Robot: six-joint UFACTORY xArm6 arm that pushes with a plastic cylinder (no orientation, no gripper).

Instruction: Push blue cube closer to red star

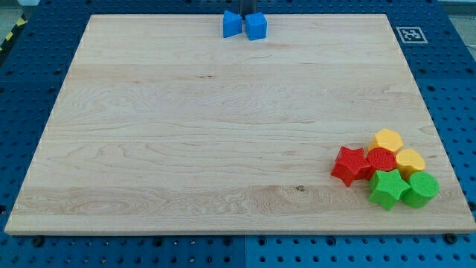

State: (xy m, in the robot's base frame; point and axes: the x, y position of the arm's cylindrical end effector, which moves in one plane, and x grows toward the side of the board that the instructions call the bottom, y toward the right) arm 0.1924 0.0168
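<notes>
blue cube is sitting at the far edge, close to a blue block on its left, well apart from the red star near right. my tip is hiding behind them, unseen; no claw. approach step; next, pushing nearward and rightward.

A robotics lab bench: a pale wooden board lies on a blue perforated mounting plate with regular holes, and a black-and-white fiducial marker sits at the board's top-right corner.
</notes>
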